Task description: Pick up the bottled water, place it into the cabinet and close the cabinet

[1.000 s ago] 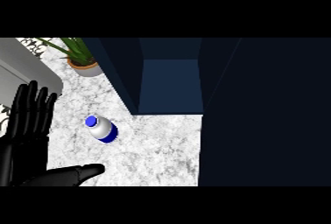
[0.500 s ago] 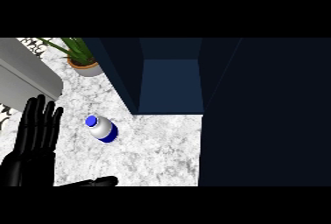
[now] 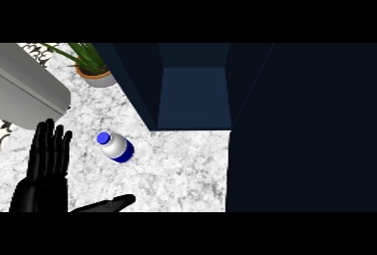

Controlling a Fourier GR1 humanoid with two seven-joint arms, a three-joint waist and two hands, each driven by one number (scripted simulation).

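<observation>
One black hand shows from my seat, low and to the left of the bottled water (image 3: 115, 147), and does not touch it. My left hand (image 3: 46, 164) stands just left of the bottle with its fingers straight, side by side and pointing up the view, holding nothing. Its thumb shows below the bottle near the lower edge of the view, pointing right. My right hand is out of view.

I see the bottle on the white marbled table (image 3: 180, 169), clear of the hand, its blue cap toward the upper left and a blue band round its lower end. Up and to the right of the bottle the dark blue cabinet (image 3: 193, 97) stands open, its inside bare as far as I can see. Its door (image 3: 302, 129) fills the view right of the bottle. Above the bottle, near the cabinet's left wall, sits a potted plant (image 3: 90, 63). A grey slab (image 3: 29, 89) lies up and to the left of the bottle.
</observation>
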